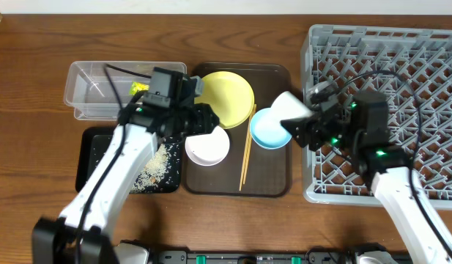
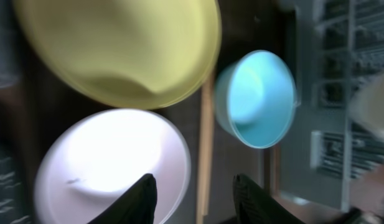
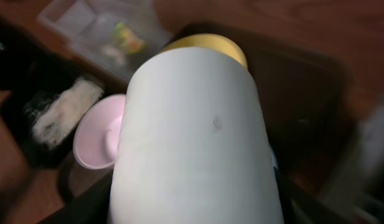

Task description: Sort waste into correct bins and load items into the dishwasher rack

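My right gripper [image 1: 302,121] is shut on the small pale cup [image 1: 290,106], holding it tilted above the blue bowl [image 1: 269,130], just left of the grey rack [image 1: 401,73]. The cup fills the right wrist view [image 3: 198,137] and hides the fingers. My left gripper [image 1: 204,121] is open and empty over the white bowl [image 1: 209,147]. In the left wrist view its fingers [image 2: 195,196] straddle the bowl's rim [image 2: 111,162] and the chopsticks [image 2: 204,143]. The yellow plate [image 1: 229,95] lies behind. The snack wrapper [image 1: 140,88] is in the clear tub [image 1: 101,88]. Rice grains [image 1: 156,169] lie in the black tray [image 1: 90,158]. I cannot make out the paper scrap.
The plate, both bowls and the chopsticks [image 1: 247,147] lie on a dark-brown serving tray [image 1: 273,183] between the bins and the rack. A cable lies across the clear tub. The left arm reaches over the black tray.
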You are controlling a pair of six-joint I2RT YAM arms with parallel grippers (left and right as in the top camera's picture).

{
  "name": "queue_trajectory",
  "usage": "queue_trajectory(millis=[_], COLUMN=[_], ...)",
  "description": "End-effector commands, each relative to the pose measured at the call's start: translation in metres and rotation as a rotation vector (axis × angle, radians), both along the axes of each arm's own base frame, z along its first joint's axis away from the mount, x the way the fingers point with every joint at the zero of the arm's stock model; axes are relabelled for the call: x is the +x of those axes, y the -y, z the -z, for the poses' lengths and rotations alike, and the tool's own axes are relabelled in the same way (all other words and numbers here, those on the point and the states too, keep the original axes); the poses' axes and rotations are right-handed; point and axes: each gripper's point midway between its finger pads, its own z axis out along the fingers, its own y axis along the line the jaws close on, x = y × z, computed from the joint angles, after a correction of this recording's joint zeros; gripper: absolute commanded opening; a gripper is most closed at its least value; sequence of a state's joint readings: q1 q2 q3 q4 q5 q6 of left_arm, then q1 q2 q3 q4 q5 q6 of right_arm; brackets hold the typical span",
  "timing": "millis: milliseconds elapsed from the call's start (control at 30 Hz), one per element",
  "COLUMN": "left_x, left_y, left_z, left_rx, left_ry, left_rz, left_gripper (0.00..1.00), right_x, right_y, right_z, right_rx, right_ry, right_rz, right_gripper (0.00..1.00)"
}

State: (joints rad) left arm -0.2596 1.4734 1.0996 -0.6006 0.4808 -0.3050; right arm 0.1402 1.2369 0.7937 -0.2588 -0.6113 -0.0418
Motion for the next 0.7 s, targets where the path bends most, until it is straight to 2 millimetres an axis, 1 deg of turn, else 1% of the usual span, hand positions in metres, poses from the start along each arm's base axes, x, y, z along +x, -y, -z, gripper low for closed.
queue_trajectory(millis=[0,133,267,367,467,567,667], left_x=[0.006,0.003,0.002,0.002,0.002,0.002,0.002], left_y=[-0.032,-0.053,-0.068,-0.069,-0.069,-0.069,-0.068], left_z=[-0.005,-0.009,-0.010,-0.010,-0.010,-0.010,-0.010], left_rx=[0.176,0.271,0.346,0.349,0.348,0.348,0.348], left_ry=[0.080,0.097,0.105,0.105,0.105,0.104,0.104], left_rz=[-0.069,-0.122,-0.162,-0.164,-0.164,-0.164,-0.163], left_gripper=[0.43,0.43,0.43,0.43,0.43,0.44,0.44], right_x=[0.014,0.007,-0.005,-0.015,-0.028,-0.041,-0.050], right_y=[0.034,0.070,0.106,0.130,0.157,0.181,0.197], right_z=[-0.023,-0.026,-0.039,-0.047,-0.049,-0.044,-0.033], right_rx=[-0.096,-0.210,-0.284,-0.303,-0.324,-0.372,-0.411], right_ry=[0.024,-0.090,-0.180,-0.245,-0.342,-0.437,-0.521], right_rz=[0.167,0.302,0.425,0.515,0.627,0.720,0.766], right_gripper=[0.01,0.01,0.01,0.01,0.01,0.01,0.01])
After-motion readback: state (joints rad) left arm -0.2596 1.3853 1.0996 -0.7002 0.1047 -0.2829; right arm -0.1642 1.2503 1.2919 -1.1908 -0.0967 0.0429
